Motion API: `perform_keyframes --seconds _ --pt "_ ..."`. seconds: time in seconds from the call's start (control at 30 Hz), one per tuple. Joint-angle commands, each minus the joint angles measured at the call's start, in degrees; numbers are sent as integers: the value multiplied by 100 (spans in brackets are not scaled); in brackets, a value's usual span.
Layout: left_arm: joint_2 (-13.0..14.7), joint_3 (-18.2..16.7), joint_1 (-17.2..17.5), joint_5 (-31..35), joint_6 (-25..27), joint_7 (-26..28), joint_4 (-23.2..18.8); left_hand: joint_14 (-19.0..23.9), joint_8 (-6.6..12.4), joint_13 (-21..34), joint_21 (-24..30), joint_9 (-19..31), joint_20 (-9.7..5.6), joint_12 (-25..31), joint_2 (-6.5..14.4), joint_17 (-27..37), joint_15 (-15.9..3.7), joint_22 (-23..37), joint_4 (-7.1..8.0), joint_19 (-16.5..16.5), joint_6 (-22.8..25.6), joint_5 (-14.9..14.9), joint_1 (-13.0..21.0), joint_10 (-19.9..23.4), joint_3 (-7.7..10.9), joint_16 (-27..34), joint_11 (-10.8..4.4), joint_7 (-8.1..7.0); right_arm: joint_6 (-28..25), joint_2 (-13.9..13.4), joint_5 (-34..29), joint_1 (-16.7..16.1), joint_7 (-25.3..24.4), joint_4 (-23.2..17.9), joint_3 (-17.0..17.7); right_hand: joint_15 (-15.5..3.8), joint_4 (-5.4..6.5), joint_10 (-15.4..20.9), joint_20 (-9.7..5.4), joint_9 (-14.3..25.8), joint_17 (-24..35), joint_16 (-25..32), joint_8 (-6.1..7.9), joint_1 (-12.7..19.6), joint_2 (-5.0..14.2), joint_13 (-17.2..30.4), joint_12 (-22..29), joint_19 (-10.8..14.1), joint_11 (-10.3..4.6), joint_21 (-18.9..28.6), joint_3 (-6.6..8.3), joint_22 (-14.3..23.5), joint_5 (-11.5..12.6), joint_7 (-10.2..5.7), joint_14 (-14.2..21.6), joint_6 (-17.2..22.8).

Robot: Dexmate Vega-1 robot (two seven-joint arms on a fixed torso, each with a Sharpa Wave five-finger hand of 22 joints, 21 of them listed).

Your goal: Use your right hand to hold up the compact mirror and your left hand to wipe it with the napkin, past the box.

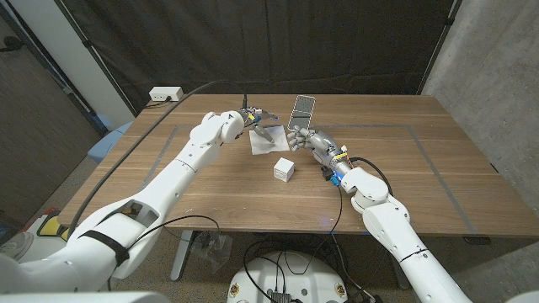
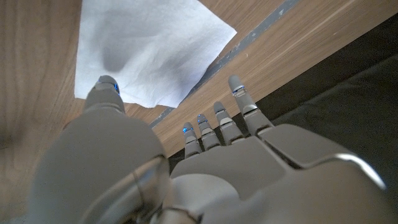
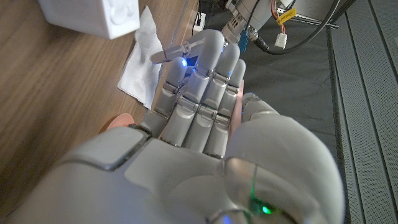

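The compact mirror point(image 1: 301, 112) stands open and upright behind the middle of the table, gripped at its base by my right hand point(image 1: 310, 143). In the right wrist view my right hand point(image 3: 199, 124) is curled around it and a thin pink edge of the mirror point(image 3: 169, 54) sticks out past the fingers. A white napkin point(image 1: 269, 144) lies on the wood just left of the mirror. My left hand point(image 1: 263, 124) hovers over its far side with fingers spread, holding nothing. The left wrist view has that hand point(image 2: 205, 168) above the napkin point(image 2: 146, 50), thumb near its edge.
A small white box point(image 1: 284, 170) sits on the table in front of the napkin and the mirror, also seen as the box point(image 3: 99, 15). Grey tape lines point(image 1: 421, 160) mark the wooden table. A white power strip point(image 1: 165, 94) lies beyond the far left corner.
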Motion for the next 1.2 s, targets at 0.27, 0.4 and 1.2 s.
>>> perform_keyframes --seconds 0.27,0.4,1.2 --pt "-56 372 -205 704 11 106 371 259 117 15 14 28 -233 152 -24 -55 -545 1 -148 460 278 93 288 327 -92 165 -133 -9 53 44 20 122 46 148 27 -168 31 51 -812 22 29 -35 1 204 137 37 -19 -15 22 46 3 17 31 -30 25 95" --pt "-76 497 -253 917 29 286 525 457 222 11 0 28 -272 223 18 -79 -689 7 -174 668 590 113 358 592 -140 230 -257 -31 39 60 41 151 52 180 41 -169 33 43 -813 24 33 -41 -2 211 136 45 -27 -17 4 47 1 17 32 -30 26 93" --pt "-136 566 -224 1038 143 596 883 1979 697 -34 18 -17 -710 478 472 -119 -1038 44 -284 1691 2312 11 924 2256 -136 612 -488 -32 35 57 -12 99 -44 121 112 -170 46 62 -810 21 48 -75 -21 247 132 57 -67 -24 32 48 -20 14 37 -22 50 102"
